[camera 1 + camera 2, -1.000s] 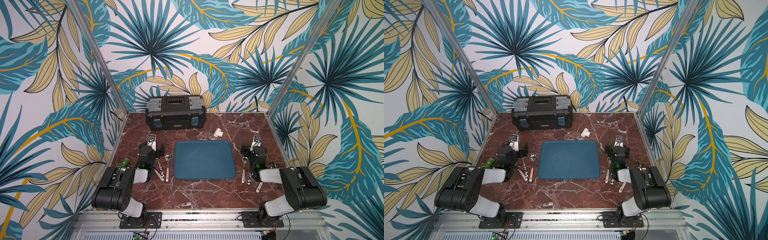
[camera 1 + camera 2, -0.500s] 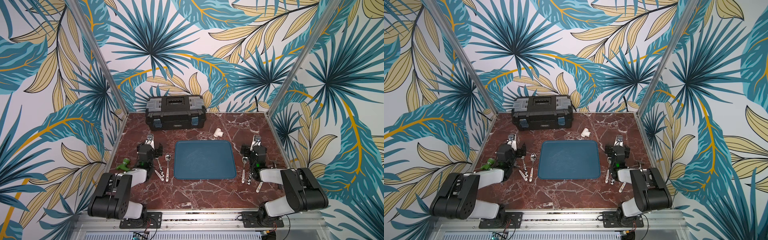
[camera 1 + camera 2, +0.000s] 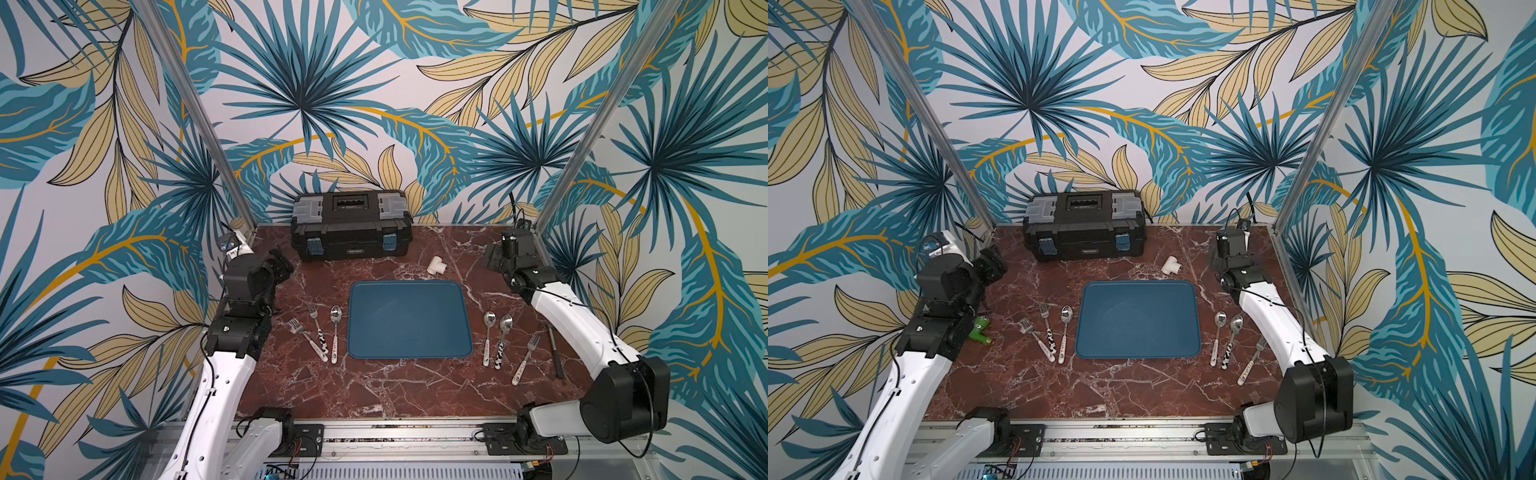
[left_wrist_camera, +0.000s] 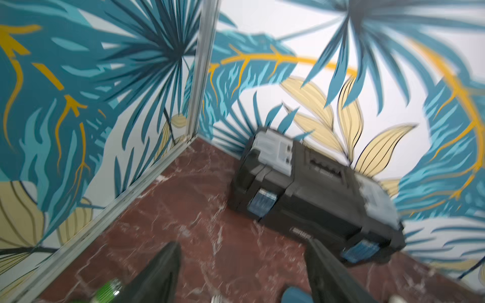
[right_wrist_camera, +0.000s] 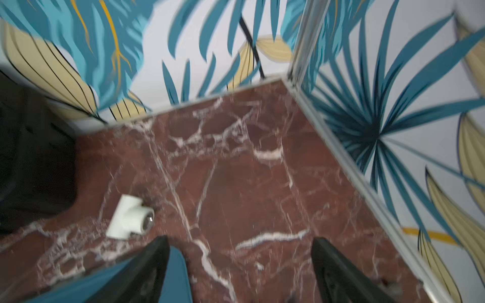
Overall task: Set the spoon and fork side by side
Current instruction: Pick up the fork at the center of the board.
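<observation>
Left gripper [image 4: 242, 242] blurry, jaws apart

Both top views look steeply down from high above the front rail [image 3: 395, 432], facing the back wall [image 3: 374, 124], and share the whole worktop [image 3: 374, 386] and toolbox [image 3: 351, 226]. The left wrist camera sits high, looking past the left end effector [image 4: 242, 244] at the back-left corner and that toolbox [image 4: 315, 194]. The right wrist camera looks past the right end effector [image 5: 240, 239] at the back-right corner and a white pipe fitting [image 5: 130, 219].

The marble table [image 3: 374, 386] bears a toolbox [image 3: 351, 226], pipe fitting [image 3: 436, 264] and blue tray [image 3: 409, 320] (forks [image 3: 319, 332] and spoons [image 3: 335, 336] either side).
</observation>
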Robot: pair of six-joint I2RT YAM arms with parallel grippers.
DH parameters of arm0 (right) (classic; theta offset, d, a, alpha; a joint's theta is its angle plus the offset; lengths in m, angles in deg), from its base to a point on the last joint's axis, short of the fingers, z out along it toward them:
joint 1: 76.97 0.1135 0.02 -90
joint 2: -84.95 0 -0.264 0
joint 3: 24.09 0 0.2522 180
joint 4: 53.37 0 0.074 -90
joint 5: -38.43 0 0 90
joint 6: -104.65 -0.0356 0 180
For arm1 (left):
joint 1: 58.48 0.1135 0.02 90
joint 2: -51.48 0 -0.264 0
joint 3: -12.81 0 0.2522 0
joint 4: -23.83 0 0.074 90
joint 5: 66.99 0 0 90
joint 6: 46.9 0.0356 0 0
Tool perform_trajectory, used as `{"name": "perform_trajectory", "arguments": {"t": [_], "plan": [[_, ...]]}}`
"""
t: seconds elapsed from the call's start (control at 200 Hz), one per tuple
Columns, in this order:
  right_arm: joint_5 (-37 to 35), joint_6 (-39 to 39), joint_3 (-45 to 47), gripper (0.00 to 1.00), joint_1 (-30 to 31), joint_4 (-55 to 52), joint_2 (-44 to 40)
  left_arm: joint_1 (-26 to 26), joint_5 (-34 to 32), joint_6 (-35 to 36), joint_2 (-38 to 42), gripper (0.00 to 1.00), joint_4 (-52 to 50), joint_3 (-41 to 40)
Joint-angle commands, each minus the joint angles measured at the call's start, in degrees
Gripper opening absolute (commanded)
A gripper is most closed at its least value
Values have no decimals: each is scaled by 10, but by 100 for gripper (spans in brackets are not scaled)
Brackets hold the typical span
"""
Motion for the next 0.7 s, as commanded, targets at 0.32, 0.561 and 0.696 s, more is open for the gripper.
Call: {"name": "perform_trajectory", "arguments": {"t": [0.32,0.561,0.696], "plan": [[97,6,12,0,-1,-155,2,4,73,-52,-38,0,-252,-8],[89,-20,11,0,-1,-179,51,1,139,-132,-189,16,-344,-4],[117,-24,6,12,-1,-194,62,-5,197,-121,-256,23,-331,-10]]}}
